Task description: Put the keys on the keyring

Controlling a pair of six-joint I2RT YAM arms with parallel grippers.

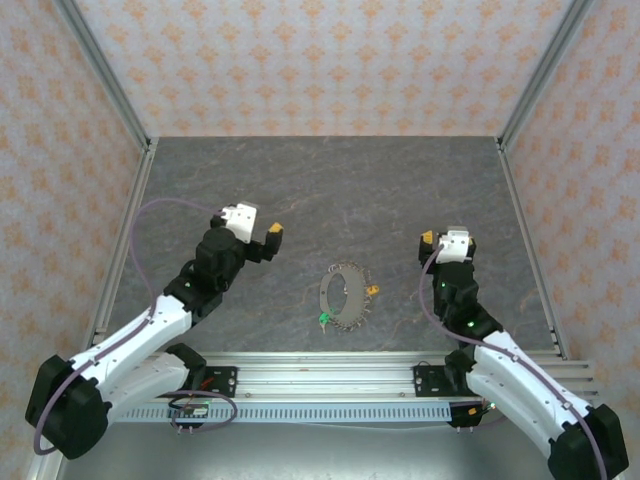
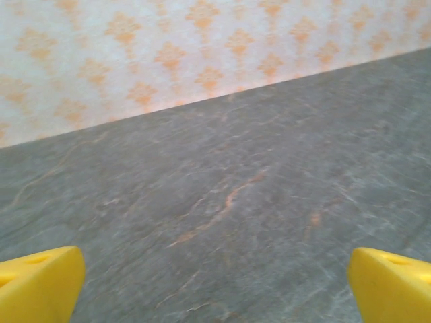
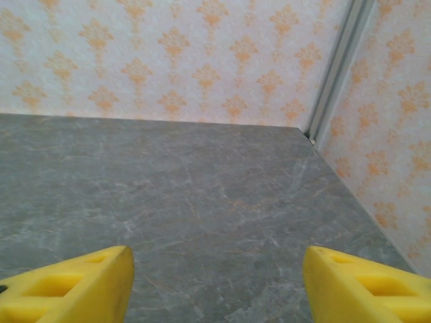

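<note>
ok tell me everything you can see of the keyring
The keyring is a broad, flat grey oval band with small metal rings around its edge, lying flat on the grey table near its front edge, about midway across. A small green tag sits at its near end and a yellow-headed key at its right side; whether that key is threaded on is too small to tell.

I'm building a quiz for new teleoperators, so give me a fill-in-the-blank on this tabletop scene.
1. The broad, flat oval keyring lies on the grey marbled table ___ the two arms.
2. Its small tag is coloured ___.
3. The left end effector and right end effector both have their jaws ___, holding nothing.
Missing: between; green; open.
</note>
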